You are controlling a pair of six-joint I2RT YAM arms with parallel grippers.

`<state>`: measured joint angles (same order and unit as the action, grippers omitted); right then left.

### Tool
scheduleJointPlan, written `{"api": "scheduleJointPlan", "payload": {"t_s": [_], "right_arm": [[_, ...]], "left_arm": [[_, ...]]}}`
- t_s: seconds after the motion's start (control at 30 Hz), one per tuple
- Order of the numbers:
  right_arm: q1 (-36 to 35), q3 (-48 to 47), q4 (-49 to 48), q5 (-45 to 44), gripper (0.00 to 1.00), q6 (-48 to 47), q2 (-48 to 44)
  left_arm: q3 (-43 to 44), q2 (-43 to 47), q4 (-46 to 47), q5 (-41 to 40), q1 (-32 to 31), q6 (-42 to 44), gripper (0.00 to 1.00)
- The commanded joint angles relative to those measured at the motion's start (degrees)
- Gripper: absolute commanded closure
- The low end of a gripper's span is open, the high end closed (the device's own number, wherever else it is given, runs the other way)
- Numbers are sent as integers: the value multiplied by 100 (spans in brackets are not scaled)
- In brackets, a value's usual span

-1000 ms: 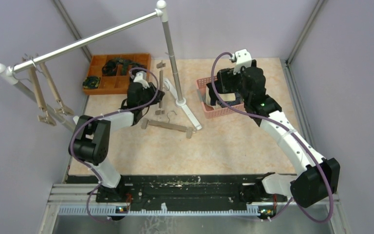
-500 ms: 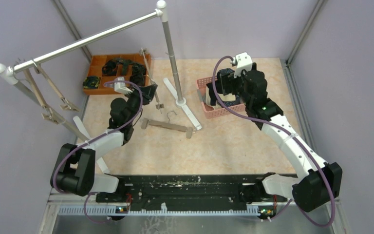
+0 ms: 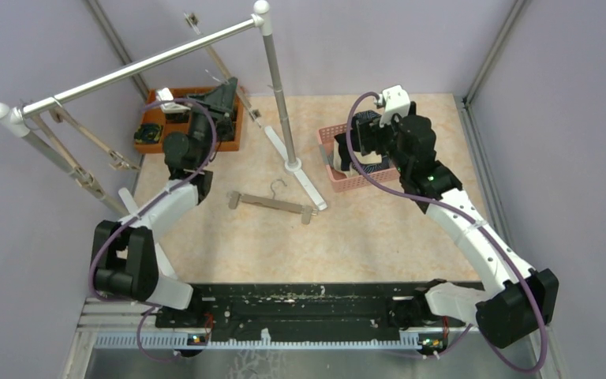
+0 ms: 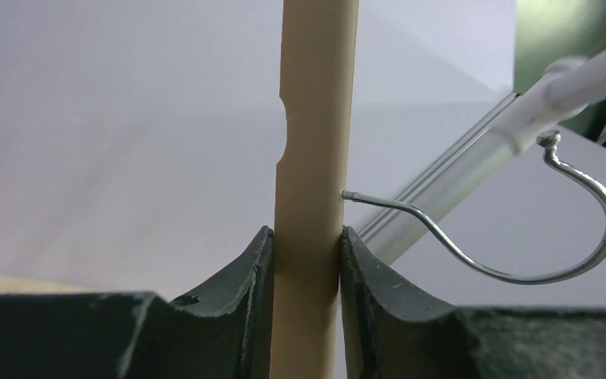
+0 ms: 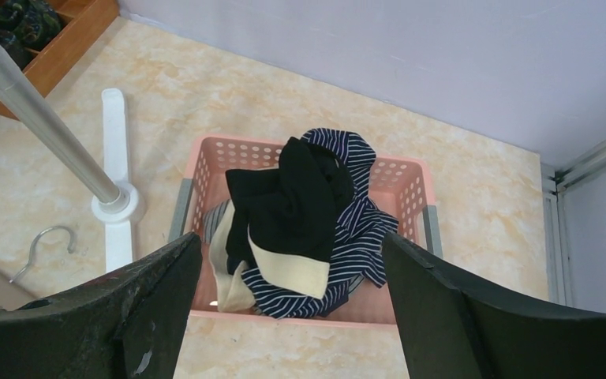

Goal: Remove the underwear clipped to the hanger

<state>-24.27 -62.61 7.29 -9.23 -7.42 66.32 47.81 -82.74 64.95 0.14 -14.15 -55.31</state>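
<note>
The left gripper is clenched on the flat beige bar of a wooden hanger, its two dark fingers pressed against either side of the wood. A wire hook curls out from the bar to the right, its bend close under the silver rail, though the left wrist view does not show whether the two touch. From the top view that arm is raised toward the far left corner, and the hanger it holds slants up past the rail above the orange tray. Two more hangers dangle from the rail's left end, and another hanger lies flat on the table near the white foot of the upright pole. The right gripper is released, its fingers spread wide and grasping nothing, and it hovers above the pink basket. The underwear lies heaped inside this basket: a black piece with a wide beige waistband on top, a navy-striped piece beneath and around it, and a bit of grey cloth showing at the left side. No cloth is visible on the held hanger in the parts the views show. In the top view the basket sits on the table just right of the pole's foot, partly covered by the right gripper.
</note>
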Motion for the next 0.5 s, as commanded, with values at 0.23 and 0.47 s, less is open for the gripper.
{"api": "scheduleJointPlan", "payload": {"t_s": [0.23, 0.47], "right_arm": [[-46, 82, -162, -27, 16, -31, -248], [-51, 96, -256, 93, 16, -18, -92]], "left_arm": [[2160, -235, -1708, 1262, 325, 479, 88], [2010, 3, -1659, 1239, 325, 396, 87]]}}
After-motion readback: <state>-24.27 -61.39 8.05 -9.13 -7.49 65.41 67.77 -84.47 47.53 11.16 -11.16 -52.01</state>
